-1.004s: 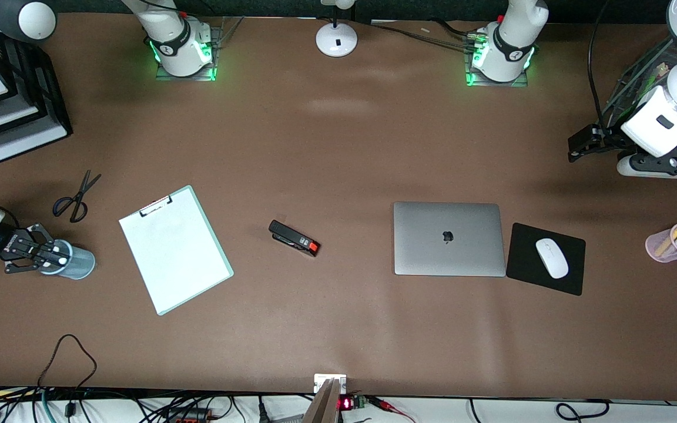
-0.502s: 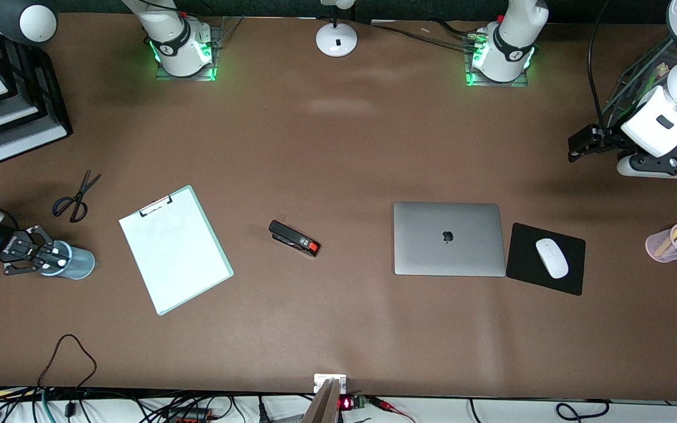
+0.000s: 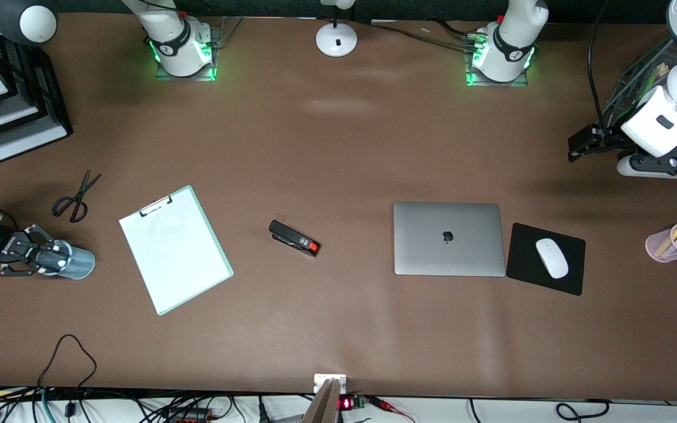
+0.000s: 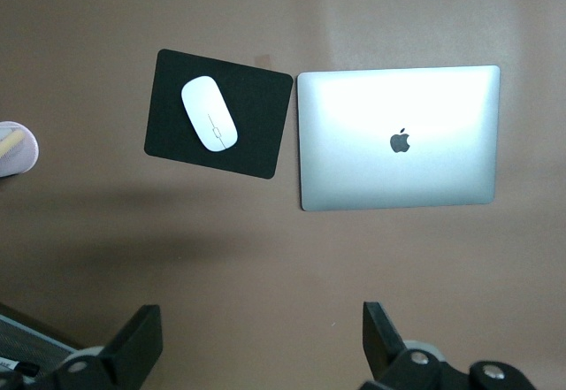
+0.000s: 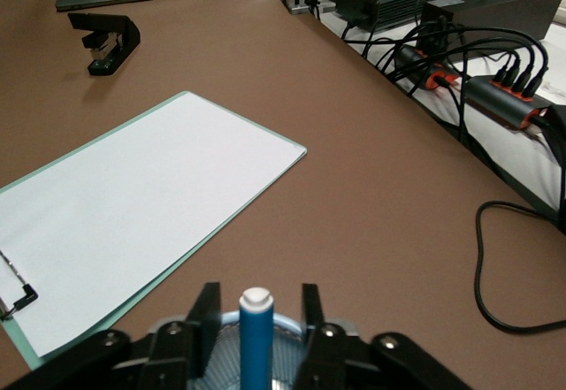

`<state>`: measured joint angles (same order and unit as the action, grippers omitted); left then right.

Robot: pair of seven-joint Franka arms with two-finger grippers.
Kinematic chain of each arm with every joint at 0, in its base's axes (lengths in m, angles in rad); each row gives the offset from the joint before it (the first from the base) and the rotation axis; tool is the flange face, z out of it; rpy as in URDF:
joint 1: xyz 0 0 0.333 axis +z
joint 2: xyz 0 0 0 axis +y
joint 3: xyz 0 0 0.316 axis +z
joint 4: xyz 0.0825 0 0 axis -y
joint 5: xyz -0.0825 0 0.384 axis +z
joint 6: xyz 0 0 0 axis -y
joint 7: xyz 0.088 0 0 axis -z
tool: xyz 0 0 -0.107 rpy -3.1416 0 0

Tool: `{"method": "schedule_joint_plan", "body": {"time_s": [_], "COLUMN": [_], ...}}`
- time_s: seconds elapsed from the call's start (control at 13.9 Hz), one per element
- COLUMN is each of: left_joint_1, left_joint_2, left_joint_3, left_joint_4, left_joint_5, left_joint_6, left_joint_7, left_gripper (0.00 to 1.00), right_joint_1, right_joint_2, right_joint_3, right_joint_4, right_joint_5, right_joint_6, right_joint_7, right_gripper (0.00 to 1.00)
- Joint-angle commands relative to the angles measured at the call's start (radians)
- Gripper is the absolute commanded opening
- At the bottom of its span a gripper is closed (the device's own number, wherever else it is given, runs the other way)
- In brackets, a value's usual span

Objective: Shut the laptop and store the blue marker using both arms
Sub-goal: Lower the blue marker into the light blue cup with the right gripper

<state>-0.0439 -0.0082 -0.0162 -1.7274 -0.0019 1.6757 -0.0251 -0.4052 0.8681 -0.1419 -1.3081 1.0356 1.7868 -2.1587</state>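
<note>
The laptop (image 3: 448, 238) lies shut and flat on the table, its lid with the dark logo facing up, and it also shows in the left wrist view (image 4: 398, 138). At the right arm's end, the blue marker (image 5: 255, 337) stands upright in a pale blue mesh cup (image 3: 77, 262). My right gripper (image 3: 50, 258) is over that cup. Its fingers are open on either side of the marker's white cap, with a gap on each side. My left gripper (image 3: 576, 147) hangs open and empty, high over the table at the left arm's end.
A white clipboard (image 3: 175, 249) and a black stapler (image 3: 294, 238) lie between the cup and the laptop, and scissors lie behind the cup. A white mouse (image 3: 552, 258) sits on a black pad beside the laptop. A pink cup (image 3: 670, 244) holds other pens. Cables run along the table's near edge.
My right gripper's fingers have spread off the blue marker, which now stands free in the cup. The left arm has not moved.
</note>
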Motion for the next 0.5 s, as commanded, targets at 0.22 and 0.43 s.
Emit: {"method": "schedule_joint_plan", "body": {"time_s": [0.22,0.43], "left_joint_1": [-0.004,-0.004], "left_joint_2": [-0.009,-0.009], "left_joint_3": [0.005,0.007], "left_joint_4": [0.008,0.008], "left_joint_5": [-0.006,-0.006], "left_joint_6": [-0.017,-0.020], "left_joint_7": [0.024,0.024], "left_gripper": [1.00,1.00], "right_joint_1": [-0.004,0.006], "right_joint_2": [-0.067,-0.154], "right_joint_3": [0.002,0.008], "right_joint_4": [0.029,0.030], "right_joint_5": [-0.072,-0.178], "right_joint_6": [-0.106,-0.156], "right_joint_7": [0.170,0.324], "right_gripper": [1.00,1.00]}}
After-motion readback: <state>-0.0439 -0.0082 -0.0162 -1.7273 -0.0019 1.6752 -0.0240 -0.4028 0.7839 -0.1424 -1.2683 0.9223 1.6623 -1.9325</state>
